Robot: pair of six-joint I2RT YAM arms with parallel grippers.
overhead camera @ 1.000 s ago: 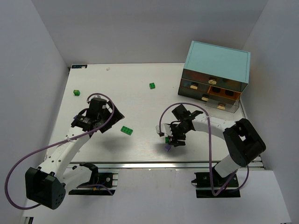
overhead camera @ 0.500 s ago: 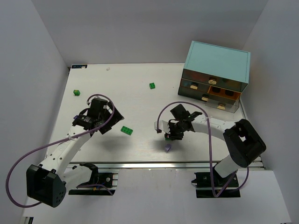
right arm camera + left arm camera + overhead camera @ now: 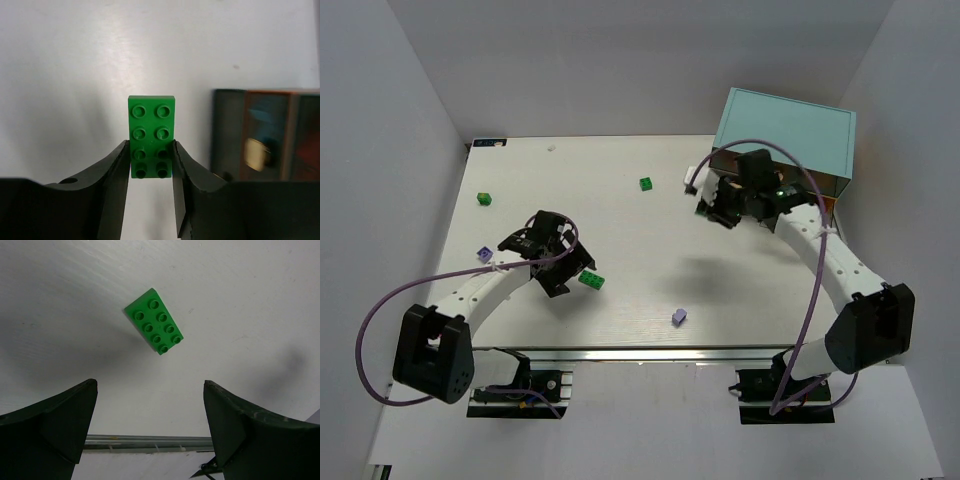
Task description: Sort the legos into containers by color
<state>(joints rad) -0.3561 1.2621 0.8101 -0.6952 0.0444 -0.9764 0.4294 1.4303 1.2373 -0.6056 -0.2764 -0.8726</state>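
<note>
bright, even overhead light; soft shadows on table; drawers blurred in right wrist view.

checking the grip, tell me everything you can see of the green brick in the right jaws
The green brick is glossy plastic, a two-by-four rectangle with eight studs facing the wrist camera. The jaws of the right gripper pinch the long sides of its near half; the far half sticks out, close to the teal cabinet.

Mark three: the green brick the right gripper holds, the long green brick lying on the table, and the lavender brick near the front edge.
held green brick [image 3: 151, 125]: right wrist view, studded top face.
long green brick on the table [image 3: 154, 321]: left wrist view, centre of studs.
lavender brick near the front edge [image 3: 679, 317]: top view, its middle.
</note>
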